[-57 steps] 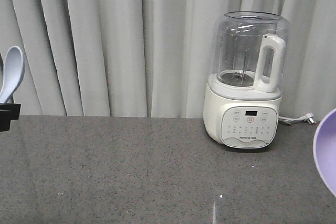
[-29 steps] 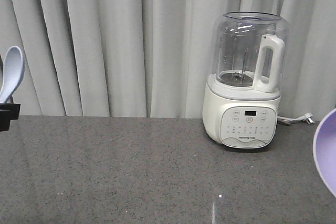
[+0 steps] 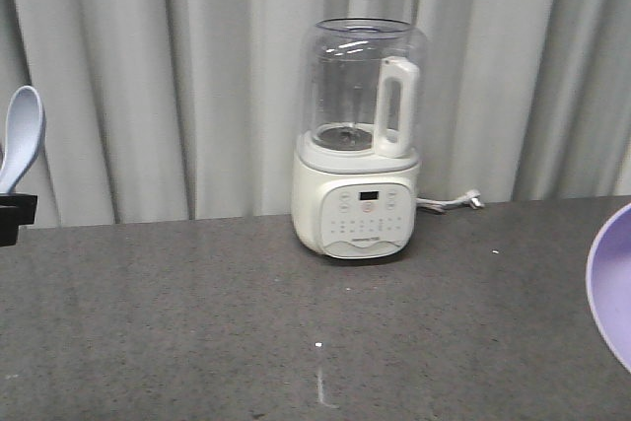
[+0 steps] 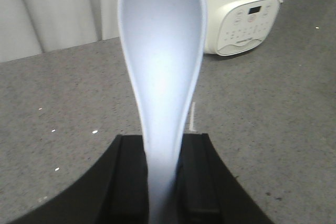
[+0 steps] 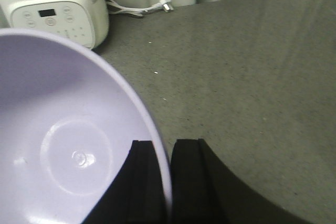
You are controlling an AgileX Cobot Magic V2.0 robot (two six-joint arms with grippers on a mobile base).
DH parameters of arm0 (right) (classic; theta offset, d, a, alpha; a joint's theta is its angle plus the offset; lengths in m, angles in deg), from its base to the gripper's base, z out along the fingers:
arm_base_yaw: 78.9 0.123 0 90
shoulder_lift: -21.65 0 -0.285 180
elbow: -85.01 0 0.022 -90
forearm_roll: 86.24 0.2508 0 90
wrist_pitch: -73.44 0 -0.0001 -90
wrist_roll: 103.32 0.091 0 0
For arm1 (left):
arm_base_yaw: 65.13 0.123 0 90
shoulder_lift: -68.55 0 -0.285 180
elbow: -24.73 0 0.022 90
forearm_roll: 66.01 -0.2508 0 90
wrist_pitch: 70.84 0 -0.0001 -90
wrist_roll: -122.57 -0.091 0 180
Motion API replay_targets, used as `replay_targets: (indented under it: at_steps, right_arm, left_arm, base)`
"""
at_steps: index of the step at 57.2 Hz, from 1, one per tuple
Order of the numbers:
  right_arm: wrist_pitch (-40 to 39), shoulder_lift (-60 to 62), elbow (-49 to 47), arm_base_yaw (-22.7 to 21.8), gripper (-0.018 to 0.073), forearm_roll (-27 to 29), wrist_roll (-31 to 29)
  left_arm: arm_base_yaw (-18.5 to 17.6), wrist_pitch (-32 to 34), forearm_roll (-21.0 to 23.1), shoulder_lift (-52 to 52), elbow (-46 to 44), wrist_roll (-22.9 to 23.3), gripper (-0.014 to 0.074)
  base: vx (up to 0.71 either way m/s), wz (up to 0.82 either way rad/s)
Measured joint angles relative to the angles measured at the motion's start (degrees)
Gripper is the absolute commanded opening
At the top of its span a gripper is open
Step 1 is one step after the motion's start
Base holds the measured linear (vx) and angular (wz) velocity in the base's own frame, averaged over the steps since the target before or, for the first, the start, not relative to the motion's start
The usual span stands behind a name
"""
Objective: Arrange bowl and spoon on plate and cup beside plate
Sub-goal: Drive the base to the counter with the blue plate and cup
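**Left gripper [image 4: 160, 161] clamping the spoon [image 4: 161, 51], right gripper [image 5: 169, 166] pinching the bowl [image 5: 58, 145]**

Closed on the spoon's stubby handle, the left gripper is holding it with the scoop pointing up and away over the grey desk [image 3: 197, 322]. The right gripper is nipping the bowl's rim, one finger inside and one outside, and is keeping the bowl tilted. A white blender [image 3: 360, 145] is standing at the back of the desk, before the curtain [image 3: 148, 76].

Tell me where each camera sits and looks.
Front: back from the grey counter, facing the white blender with clear jug; edge of left claw shows.
Left wrist: behind the left claw, looking along the gripped pale blue-white soup spoon.
Right wrist: behind the right claw, looking into the pinched lilac round bowl.
All share the blender.
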Motion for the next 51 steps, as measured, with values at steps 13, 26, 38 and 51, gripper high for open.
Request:
replay_targets:
  at_steps: [13,26,38,51]
  right_arm:
    - [0.0,0.0,0.0,0.0,-0.0008,0.0,0.0]
    - [0.0,0.0,0.0,0.0,-0.0008,0.0,0.0]
    - [0.0,0.0,0.0,0.0,-0.0008,0.0,0.0]
    - [0.0,0.0,0.0,0.0,-0.0008,0.0,0.0]
  left_arm:
    - [0.0,0.0,0.0,0.0,0.0,0.0,-0.0004]
    - [0.0,0.0,0.0,0.0,0.0,0.0,-0.0004]
    - [0.0,0.0,0.0,0.0,0.0,0.0,-0.0004]
    - [0.0,0.0,0.1,0.0,0.0,0.0,-0.0004]
  base:
    - [-0.09,-0.62]
    - [-0.10,-0.72]
    - [-0.09,-0.77]
    - [-0.09,-0.69]
